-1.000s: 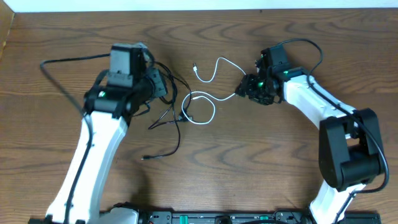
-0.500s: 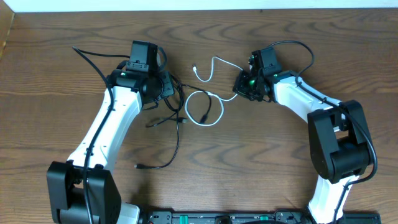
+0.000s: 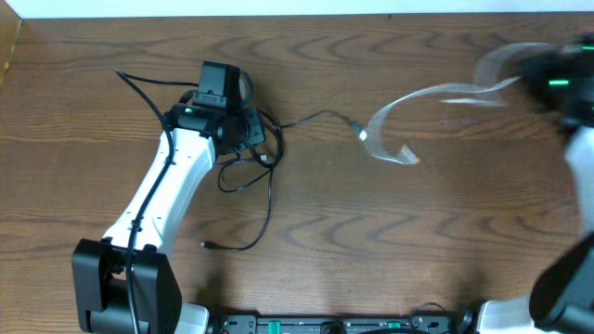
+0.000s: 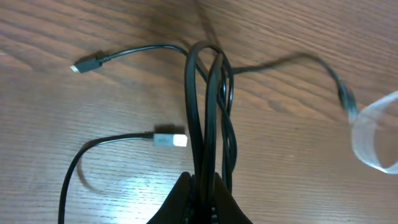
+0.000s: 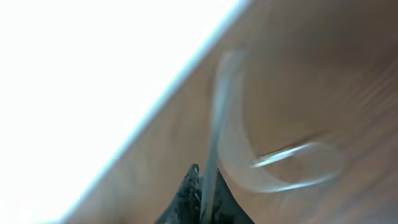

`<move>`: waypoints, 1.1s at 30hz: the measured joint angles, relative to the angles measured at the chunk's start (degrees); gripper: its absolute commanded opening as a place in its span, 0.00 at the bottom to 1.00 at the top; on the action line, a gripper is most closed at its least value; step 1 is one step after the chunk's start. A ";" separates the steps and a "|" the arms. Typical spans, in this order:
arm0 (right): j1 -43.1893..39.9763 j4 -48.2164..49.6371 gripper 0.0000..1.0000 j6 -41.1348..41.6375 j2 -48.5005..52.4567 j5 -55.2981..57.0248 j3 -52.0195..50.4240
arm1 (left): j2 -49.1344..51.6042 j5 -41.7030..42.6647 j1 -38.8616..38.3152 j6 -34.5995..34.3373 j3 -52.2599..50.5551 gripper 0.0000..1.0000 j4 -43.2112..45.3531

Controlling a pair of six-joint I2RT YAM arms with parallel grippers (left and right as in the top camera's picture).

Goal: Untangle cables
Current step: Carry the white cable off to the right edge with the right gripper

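My left gripper (image 3: 252, 132) is shut on a bunch of loops of the black cable (image 3: 270, 199). In the left wrist view the black cable (image 4: 194, 93) rises from between the jaws of the left gripper (image 4: 206, 196), with plug ends lying on the wood to the left and right. The white cable (image 3: 418, 96) is a motion-blurred arc that stretches from the table's middle to my right gripper (image 3: 557, 82) at the far right edge. Seen from the right wrist, the right gripper (image 5: 204, 199) is shut on the white cable (image 5: 214, 124). The white cable (image 4: 359, 134) looks caught on the black one.
The wooden table (image 3: 390, 232) carries nothing else. A thicker black wire (image 3: 139, 85) runs from the left arm toward the back left. The table's far edge (image 3: 306, 16) meets a white wall, and the right arm reaches to the frame's right border.
The right gripper has shut on the white cable and swung fast to the right, pulling an end of the black cable along. The left arm has barely moved in the last half second.
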 measured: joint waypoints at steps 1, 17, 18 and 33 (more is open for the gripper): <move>-2.23 1.33 0.01 0.13 -0.63 -0.11 0.35 | 0.00 0.02 -0.22 0.00 0.00 0.08 0.09; -18.21 16.83 0.02 6.29 2.14 -2.80 1.40 | 0.00 0.59 -2.21 0.00 0.00 0.07 1.51; -17.90 15.45 0.01 6.82 4.66 -3.26 3.50 | 0.00 0.61 -2.64 0.00 0.00 0.08 1.53; -10.01 -17.70 0.01 0.92 28.76 -3.82 55.43 | 0.00 0.63 -4.44 0.00 0.00 0.07 2.67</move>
